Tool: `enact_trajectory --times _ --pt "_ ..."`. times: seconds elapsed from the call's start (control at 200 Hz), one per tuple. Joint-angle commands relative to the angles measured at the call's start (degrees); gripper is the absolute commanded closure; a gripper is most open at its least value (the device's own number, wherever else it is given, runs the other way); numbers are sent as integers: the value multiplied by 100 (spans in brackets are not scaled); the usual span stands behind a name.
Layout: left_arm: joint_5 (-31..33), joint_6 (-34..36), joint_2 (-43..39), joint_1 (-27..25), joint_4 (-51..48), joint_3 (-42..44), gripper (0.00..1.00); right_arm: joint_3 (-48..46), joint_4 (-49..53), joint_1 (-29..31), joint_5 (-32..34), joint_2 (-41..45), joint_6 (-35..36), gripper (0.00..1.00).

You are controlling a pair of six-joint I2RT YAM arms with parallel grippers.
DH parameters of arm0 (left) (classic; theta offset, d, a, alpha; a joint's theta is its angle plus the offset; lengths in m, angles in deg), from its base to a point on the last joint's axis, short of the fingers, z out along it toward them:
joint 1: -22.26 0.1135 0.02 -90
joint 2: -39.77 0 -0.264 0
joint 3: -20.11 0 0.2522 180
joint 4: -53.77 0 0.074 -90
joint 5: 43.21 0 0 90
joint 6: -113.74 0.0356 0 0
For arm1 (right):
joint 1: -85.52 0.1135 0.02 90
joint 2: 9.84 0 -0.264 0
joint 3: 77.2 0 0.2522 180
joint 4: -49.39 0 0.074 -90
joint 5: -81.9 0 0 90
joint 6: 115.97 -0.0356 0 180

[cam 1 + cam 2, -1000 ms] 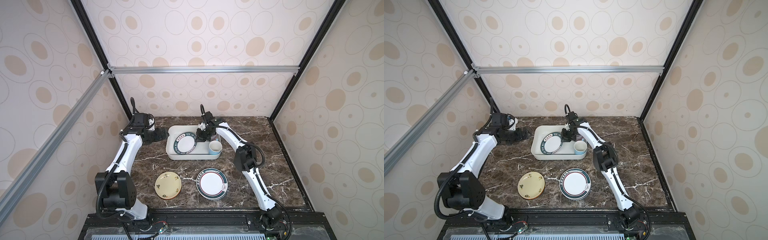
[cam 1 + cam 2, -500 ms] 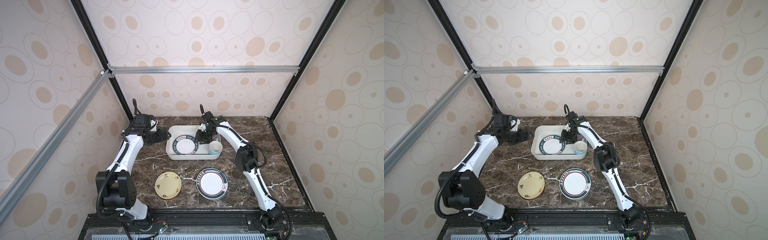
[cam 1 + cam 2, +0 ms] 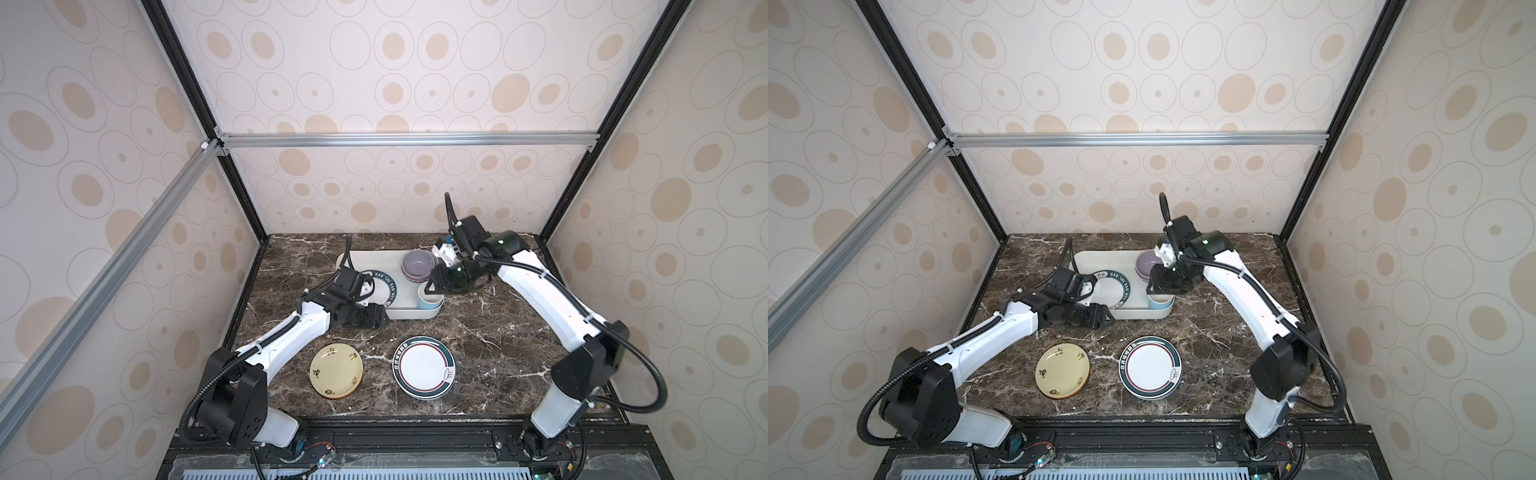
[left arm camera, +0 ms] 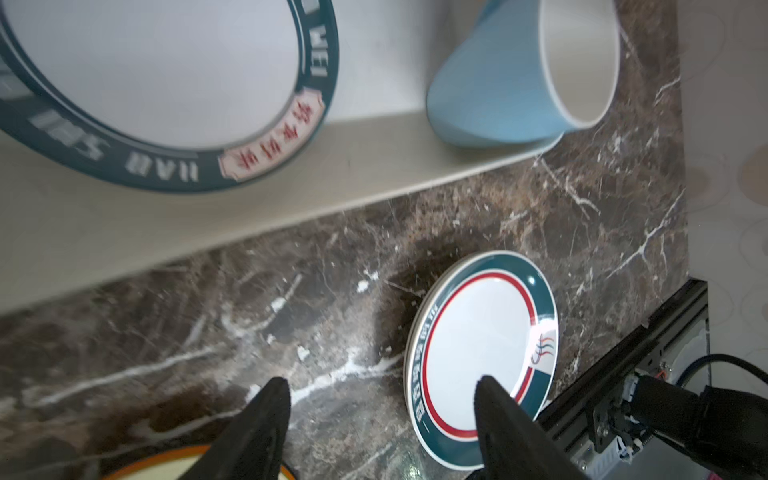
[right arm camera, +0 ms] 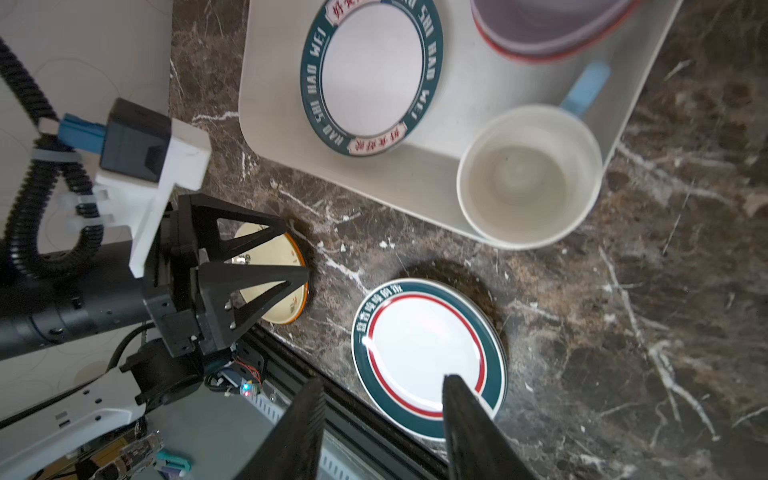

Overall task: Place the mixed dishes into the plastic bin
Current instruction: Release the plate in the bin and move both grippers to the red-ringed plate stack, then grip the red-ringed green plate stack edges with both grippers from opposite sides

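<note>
Top view: left gripper [image 3: 380, 320] half-open, empty, mid-frame; round pale yellow plate [image 3: 336, 370] lay near, below-left, nearer it than right gripper [image 3: 433, 286].

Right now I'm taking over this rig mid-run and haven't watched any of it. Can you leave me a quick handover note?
Left gripper: open, empty, low over the marble table beside the white bin.
Right gripper: open, empty, above the light blue mug.
Done: the lettered green-rimmed plate, the stacked lilac-lined bowls and the mug sit in the bin.
Left: the pale yellow plate and the green-and-red-rimmed plate lie on the table in front of the bin. An orange edge shows under the yellow one, possibly another plate.
</note>
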Motion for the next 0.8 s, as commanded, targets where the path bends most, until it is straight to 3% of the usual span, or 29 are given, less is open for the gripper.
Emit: enact_trajectory --times 0.0,0.18,0.355,0.53,0.795 --pt "491 -544 -274 -444 226 346 41 -1297 -150 24 189 651 -220 52" --pt "809 -951 -228 -1230 302 695 73 -3037 -629 81 120 1730 -629 58" --pt "1044 -1278 -109 -1784 454 848 92 -3957 -1001 119 128 2209 -866 65" --pt "1232 -1426 -99 -2068 562 1022 94 -4310 -1205 122 141 2373 -946 65" --pt "1264 -1442 49 -2080 731 1141 94 -4454 -1322 107 148 2300 -902 62"
